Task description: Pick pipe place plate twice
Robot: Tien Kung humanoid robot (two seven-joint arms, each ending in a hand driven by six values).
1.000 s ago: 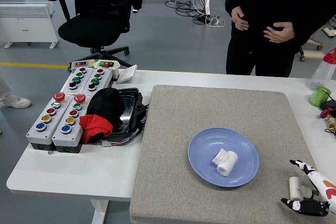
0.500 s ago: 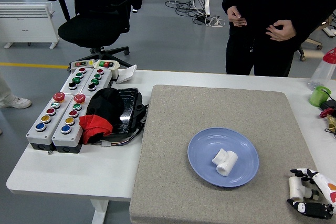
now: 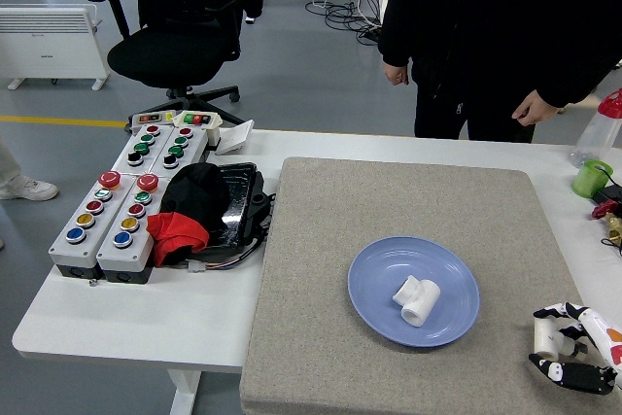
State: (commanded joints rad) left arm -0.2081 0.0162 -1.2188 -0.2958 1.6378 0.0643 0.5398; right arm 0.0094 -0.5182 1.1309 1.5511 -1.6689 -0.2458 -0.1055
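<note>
Pipe (image 3: 545,338) | between curled fingers (image 3: 559,311) of right hand (image 3: 573,349) | grasped, beside plate (image 3: 369,274)

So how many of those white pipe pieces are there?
2: one pipe fitting lies on the blue plate; the other pipe fitting is in the robot's right hand near the mat's right edge.

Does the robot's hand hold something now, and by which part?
The right hand grips a white pipe fitting around its body, fingers curled over it, on the mat's right edge.

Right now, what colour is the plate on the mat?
Blue, clearest in the head view: plate.
</note>
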